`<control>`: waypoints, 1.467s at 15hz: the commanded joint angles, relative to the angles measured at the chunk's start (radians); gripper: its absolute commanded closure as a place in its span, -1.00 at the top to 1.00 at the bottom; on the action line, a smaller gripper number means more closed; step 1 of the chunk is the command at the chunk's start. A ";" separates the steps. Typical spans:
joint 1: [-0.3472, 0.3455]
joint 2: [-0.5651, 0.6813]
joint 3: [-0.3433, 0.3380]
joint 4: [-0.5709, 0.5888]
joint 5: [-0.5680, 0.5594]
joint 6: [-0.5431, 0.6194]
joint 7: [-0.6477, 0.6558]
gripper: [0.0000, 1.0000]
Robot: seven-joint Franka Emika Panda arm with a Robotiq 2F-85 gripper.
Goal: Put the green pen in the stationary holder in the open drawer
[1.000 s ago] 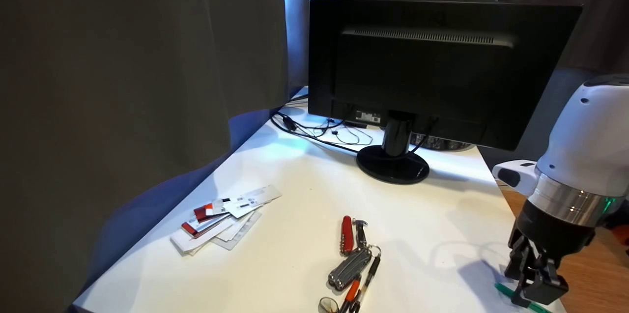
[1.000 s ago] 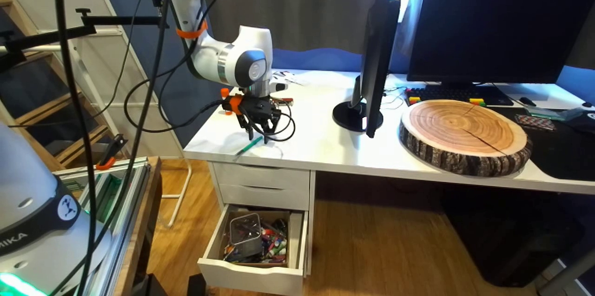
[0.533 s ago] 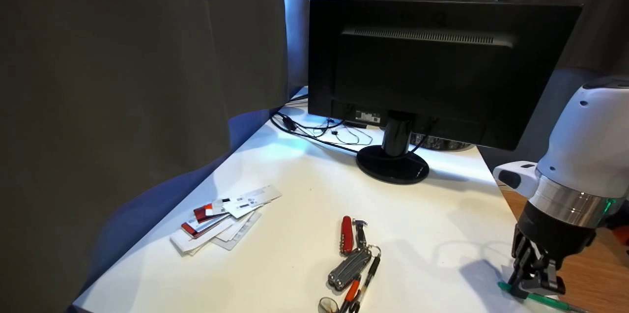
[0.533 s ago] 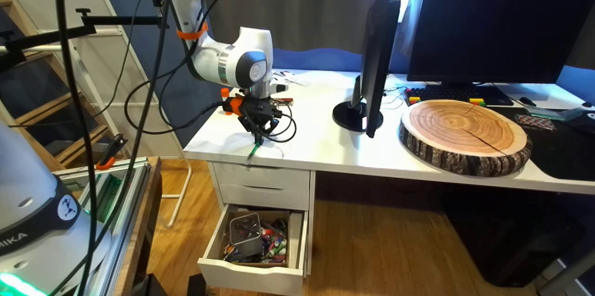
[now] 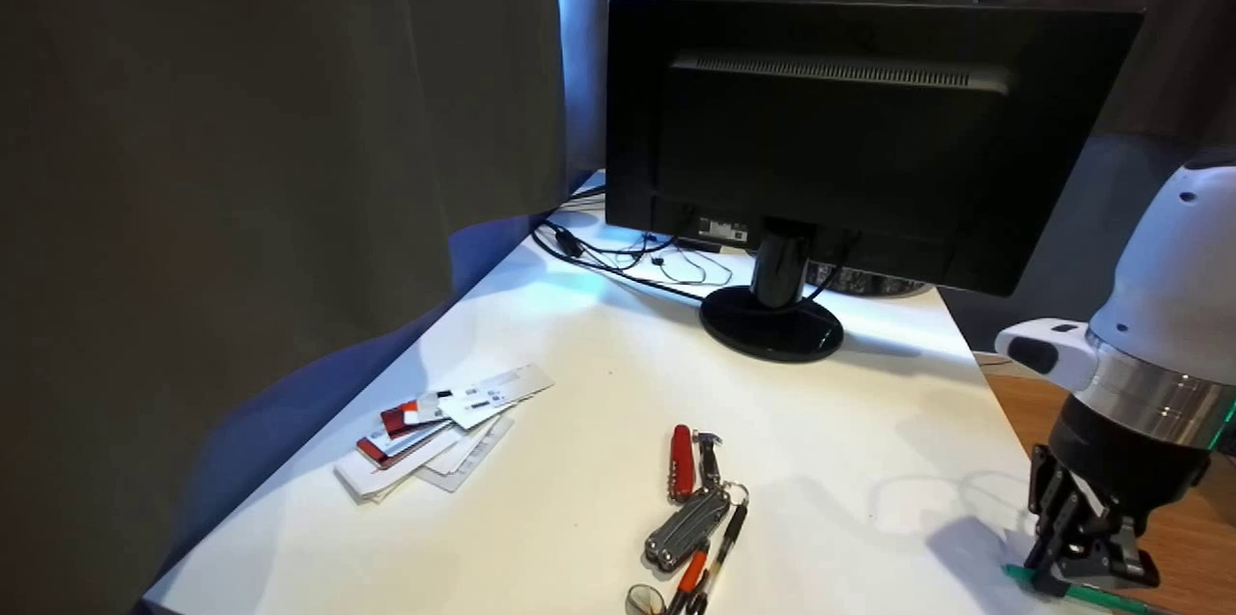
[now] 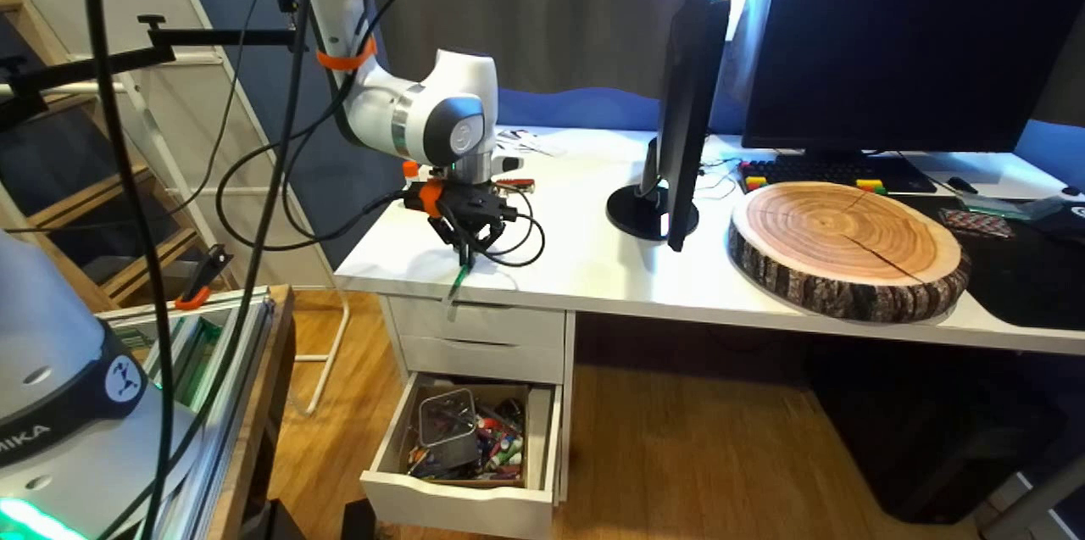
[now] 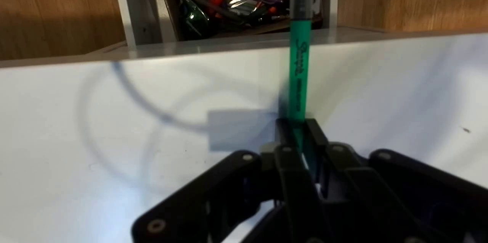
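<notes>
The green pen (image 7: 299, 71) is held between the two black fingertips of my gripper (image 7: 296, 124) in the wrist view. Its clear capped end points over the desk's front edge. Its rear part is hidden between the fingers. The pen (image 5: 1106, 600) and gripper (image 5: 1048, 581) are low at the desk edge in an exterior view; I cannot tell whether the pen touches the desk. The open drawer (image 6: 462, 506) is below the desk. It holds a box (image 6: 475, 483) of mixed pens and a clear rectangular container (image 6: 447, 419). I cannot tell which is the holder.
The desk's front edge (image 6: 509, 296) lies between gripper and drawer. Two shut drawers (image 6: 479, 345) are above the open one. A multi-tool (image 5: 688, 528), red knife (image 5: 682, 461), papers (image 5: 444, 432), a monitor (image 5: 850, 142) and a wood slice (image 6: 848, 243) are on the desk. Cables hang from the arm.
The gripper has closed on the pen. The pen has swung to point across the desk's front edge. Gripper and pen have moved together slightly toward that edge.
</notes>
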 commanded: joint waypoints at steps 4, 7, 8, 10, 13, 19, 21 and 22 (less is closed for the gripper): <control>-0.140 -0.098 0.076 -0.182 -0.044 0.238 -0.161 -0.94; -0.211 -0.077 0.123 -0.218 -0.064 0.345 -0.206 -0.94; -0.242 -0.067 0.146 -0.230 -0.065 0.376 -0.205 -0.94; -0.205 -0.062 0.118 -0.200 -0.064 0.337 -0.174 -0.77; -0.224 -0.061 0.129 -0.212 -0.068 0.350 -0.178 -0.77; -0.303 -0.039 0.178 -0.230 -0.073 0.397 -0.191 -0.94; -0.399 -0.001 0.240 -0.255 -0.057 0.455 -0.226 -0.94; -0.431 0.012 0.253 -0.274 -0.064 0.493 -0.225 -0.94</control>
